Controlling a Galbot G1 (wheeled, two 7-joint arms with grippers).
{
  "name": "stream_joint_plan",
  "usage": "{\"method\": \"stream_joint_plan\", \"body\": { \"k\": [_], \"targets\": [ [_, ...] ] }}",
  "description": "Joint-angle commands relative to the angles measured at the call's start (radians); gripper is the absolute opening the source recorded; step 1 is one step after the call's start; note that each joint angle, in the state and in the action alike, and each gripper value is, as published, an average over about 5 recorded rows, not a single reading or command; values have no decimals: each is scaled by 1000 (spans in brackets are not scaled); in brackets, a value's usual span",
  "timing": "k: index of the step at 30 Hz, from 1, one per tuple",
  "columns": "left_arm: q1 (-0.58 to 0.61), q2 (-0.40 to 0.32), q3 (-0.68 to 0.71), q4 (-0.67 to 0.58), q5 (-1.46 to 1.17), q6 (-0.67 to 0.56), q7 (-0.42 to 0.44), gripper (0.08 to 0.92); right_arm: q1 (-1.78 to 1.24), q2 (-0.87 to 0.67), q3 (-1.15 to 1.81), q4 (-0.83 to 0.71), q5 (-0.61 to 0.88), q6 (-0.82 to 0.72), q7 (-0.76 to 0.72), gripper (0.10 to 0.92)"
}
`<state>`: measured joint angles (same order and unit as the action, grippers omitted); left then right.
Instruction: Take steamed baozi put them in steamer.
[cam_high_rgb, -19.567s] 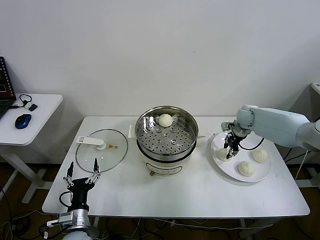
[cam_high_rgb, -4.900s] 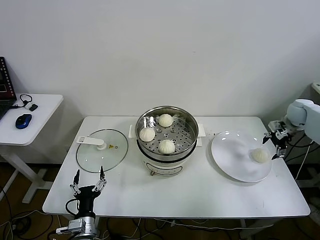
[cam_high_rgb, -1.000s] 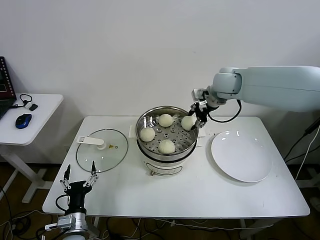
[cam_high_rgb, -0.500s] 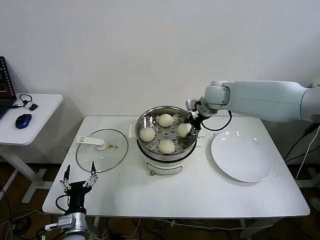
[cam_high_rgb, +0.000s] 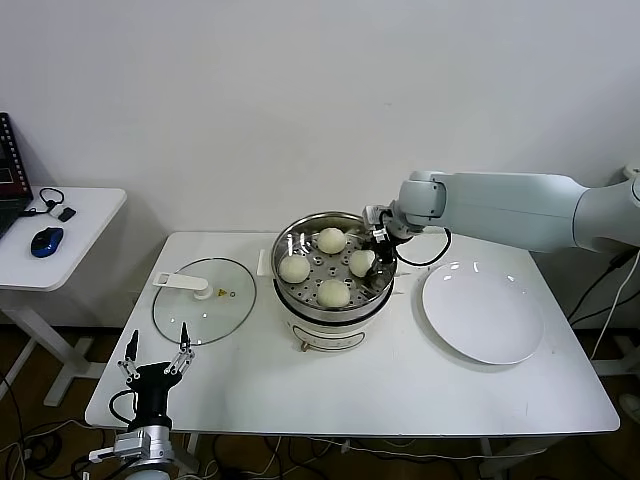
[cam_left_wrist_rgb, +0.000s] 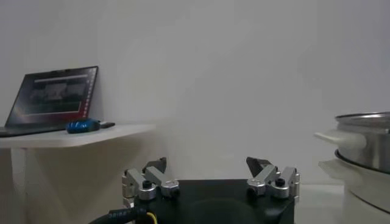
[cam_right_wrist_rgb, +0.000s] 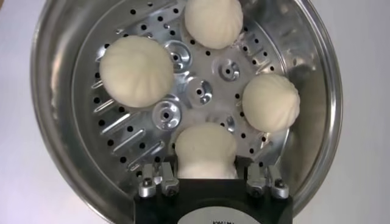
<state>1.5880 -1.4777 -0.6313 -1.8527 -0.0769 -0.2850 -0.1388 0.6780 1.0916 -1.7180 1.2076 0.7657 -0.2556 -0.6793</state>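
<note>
The steamer stands mid-table with three steamed baozi on its perforated tray: one at the back, one at the left, one at the front. My right gripper reaches in over the right rim, shut on one more baozi held low over the tray's right side. The right wrist view shows this baozi squeezed between the fingers of the right gripper, with the other three on the tray. My left gripper is parked open off the table's front left corner.
A glass lid with a white handle lies left of the steamer. The white plate at the right holds nothing. A side table with a blue mouse stands far left. In the left wrist view the left gripper is open, steamer beyond.
Over the last second my right gripper has carried the baozi from above the steamer's right rim down and leftward into the pot. The left arm has not moved.
</note>
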Motion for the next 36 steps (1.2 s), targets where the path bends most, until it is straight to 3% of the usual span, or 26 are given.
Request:
{"method": "stream_joint_plan", "body": {
  "k": [1,6,14,26,36],
  "targets": [
    [-2,0,-2,2,-3,-1,0,823,-25,12,15,-34,-4,3,3,619],
    [-4,2,-6,2,-8,0,1,823,-22,14,16,-33,6,6,-11,645],
    [-7,0,-7,-4,-10,7,3,823,26,17,3,-32,51,18,-44,814],
    [-7,6,-9,-38,-18,27,9,823,210,-4,-110,5,207,72,-169,823],
    [3,7,-11,-48,-20,28,8,823,301,-129,-168,104,265,-13,-8,823]
  ]
}}
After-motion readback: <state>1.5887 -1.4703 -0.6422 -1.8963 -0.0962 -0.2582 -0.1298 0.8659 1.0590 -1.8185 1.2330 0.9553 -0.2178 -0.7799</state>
